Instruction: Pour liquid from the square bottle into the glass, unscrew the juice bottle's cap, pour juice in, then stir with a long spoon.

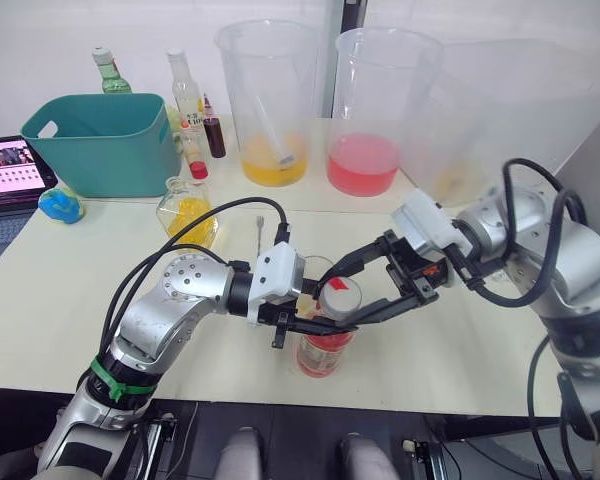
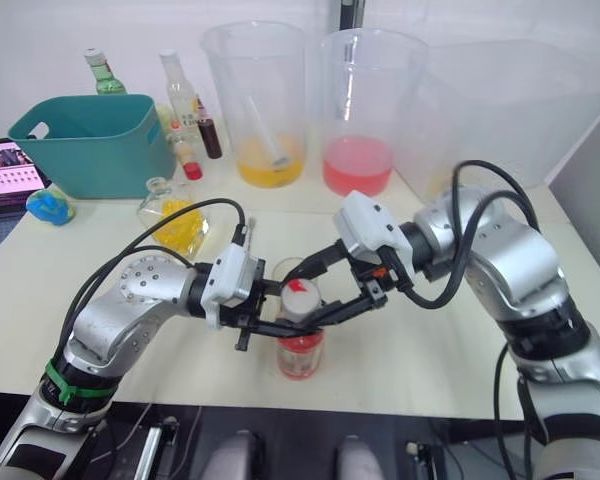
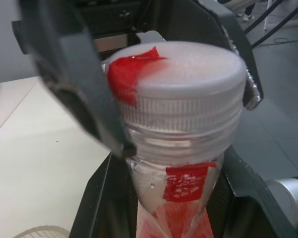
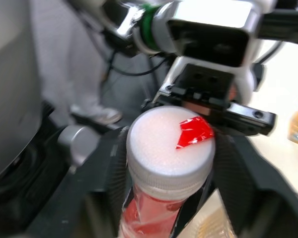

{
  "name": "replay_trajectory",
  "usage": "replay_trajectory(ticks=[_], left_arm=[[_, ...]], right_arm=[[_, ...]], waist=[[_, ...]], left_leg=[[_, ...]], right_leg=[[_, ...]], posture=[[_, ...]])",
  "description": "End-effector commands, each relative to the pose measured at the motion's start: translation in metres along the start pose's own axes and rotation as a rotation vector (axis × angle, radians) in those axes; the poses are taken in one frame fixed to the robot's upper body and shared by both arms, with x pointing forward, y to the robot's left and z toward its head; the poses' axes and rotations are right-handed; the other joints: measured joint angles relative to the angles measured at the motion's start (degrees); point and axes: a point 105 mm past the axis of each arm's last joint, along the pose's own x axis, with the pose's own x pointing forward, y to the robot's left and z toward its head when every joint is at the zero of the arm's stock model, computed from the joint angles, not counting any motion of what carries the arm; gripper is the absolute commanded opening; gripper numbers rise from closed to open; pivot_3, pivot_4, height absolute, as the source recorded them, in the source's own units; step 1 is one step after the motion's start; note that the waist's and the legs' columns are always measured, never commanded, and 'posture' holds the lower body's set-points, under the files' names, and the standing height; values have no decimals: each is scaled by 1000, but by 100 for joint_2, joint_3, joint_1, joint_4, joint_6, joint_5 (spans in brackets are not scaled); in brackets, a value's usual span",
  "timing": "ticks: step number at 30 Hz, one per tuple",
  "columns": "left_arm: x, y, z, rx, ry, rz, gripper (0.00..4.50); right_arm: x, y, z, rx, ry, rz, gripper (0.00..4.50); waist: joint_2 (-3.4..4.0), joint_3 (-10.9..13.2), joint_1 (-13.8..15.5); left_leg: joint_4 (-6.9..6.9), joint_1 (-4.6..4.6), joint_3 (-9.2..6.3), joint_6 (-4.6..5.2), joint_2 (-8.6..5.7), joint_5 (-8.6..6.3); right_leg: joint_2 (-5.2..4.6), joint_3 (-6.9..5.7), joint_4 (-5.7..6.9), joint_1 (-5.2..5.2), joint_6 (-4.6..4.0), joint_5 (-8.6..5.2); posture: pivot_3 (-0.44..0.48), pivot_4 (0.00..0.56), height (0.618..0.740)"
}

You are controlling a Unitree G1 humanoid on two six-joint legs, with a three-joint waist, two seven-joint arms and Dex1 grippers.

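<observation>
The juice bottle (image 1: 323, 352) stands upright near the table's front edge, pink-red liquid in its lower part. My left gripper (image 1: 313, 323) is shut on its neck just under the juice bottle's cap (image 1: 340, 298), which is white with a red mark. My right gripper (image 1: 336, 305) comes in from the right and is shut on the cap, one finger on each side (image 3: 92, 106). The glass (image 2: 288, 269) stands just behind the bottle, mostly hidden by my grippers. The square bottle (image 1: 187, 212) with yellow liquid sits further back left. The long spoon (image 1: 260, 233) lies on the table behind my left gripper.
Two huge clear beakers stand at the back, one with yellow liquid (image 1: 270, 105) and one with pink (image 1: 380, 110), and a clear rectangular bin at the right (image 1: 510, 115). A teal tub (image 1: 105, 140), tall bottles (image 1: 188, 95), a small dark-red bottle (image 1: 214, 135) and a laptop (image 1: 10, 172) fill the back left.
</observation>
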Motion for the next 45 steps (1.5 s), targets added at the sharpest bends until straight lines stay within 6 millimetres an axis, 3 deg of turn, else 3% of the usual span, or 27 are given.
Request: replay_trajectory(ticks=[1,2,4,9,20,31,40,45], left_arm=[[-7,4,-17,-47,82,62,1266],[-7,4,-17,-48,82,64,1266],[-8,4,-18,-51,84,66,1266],[-5,3,-17,-85,43,51,1266],[3,10,-17,-112,-7,-36,1266],[11,12,-18,-111,-23,-99,1266],[10,13,-20,-105,-14,-86,1266],[9,13,-21,-102,0,-50,1266]], right_arm=[[-10,0,5,-12,25,52,4123],[-12,-1,5,-7,28,49,4450],[-17,-5,8,8,17,22,4481],[-32,-9,21,88,-97,-261,4481],[-16,24,14,220,-149,-662,4481],[4,27,11,262,-171,-780,4481],[8,28,15,265,-196,-739,1717],[12,28,14,225,-165,-576,1709]], waist=[[0,0,7],[0,0,6],[0,0,-5],[0,0,17],[0,0,62],[0,0,84],[0,0,83],[1,-1,69]], left_leg=[[1,-3,1,0,-2,0],[2,-3,1,0,-2,0],[0,-1,1,0,0,0],[0,-4,1,0,-1,0],[-2,-4,2,0,-4,0],[-2,-6,1,0,-6,0],[-1,-7,1,0,-7,0],[-2,-4,1,0,-6,0]], right_leg=[[-2,1,-1,0,0,0],[-3,0,0,-1,0,0],[-2,1,2,-4,0,0],[-2,1,2,-4,-1,1],[-3,3,-1,-1,0,0],[-4,3,-4,1,1,0],[-4,3,-6,2,1,0],[-3,3,-7,2,1,0]], posture=[[0,150,728],[0,150,728],[0,150,728],[0,150,728],[0,150,728],[0,150,728],[0,150,728],[0,150,728]])
